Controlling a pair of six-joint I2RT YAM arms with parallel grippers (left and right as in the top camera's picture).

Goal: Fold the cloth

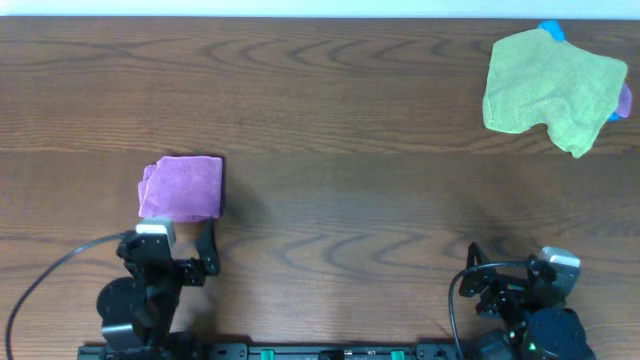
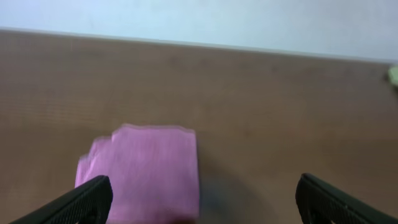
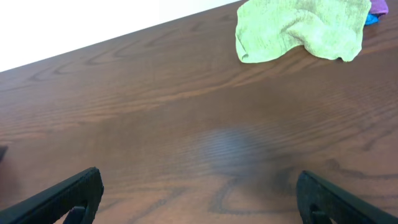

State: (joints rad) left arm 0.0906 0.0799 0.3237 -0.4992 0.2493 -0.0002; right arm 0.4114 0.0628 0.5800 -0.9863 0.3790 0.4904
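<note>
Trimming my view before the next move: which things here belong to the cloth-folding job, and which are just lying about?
In the job: purple cloth, just ahead of the left gripper, which is open; right gripper, open too.
Lying about: green cloth at the far right; blue item peeking from under its far edge.

purple cloth (image 1: 182, 187) soft, matt, seemingly fleecy; table (image 1: 350, 120) smooth dark wood grain, slight sheen.

Left wrist view blurred; purple cloth (image 2: 149, 174) is cut off at 6 o'clock. Blue item (image 1: 553, 30) is mostly hidden beneath green cloth (image 1: 550, 88), at its 12 o'clock edge.
</note>
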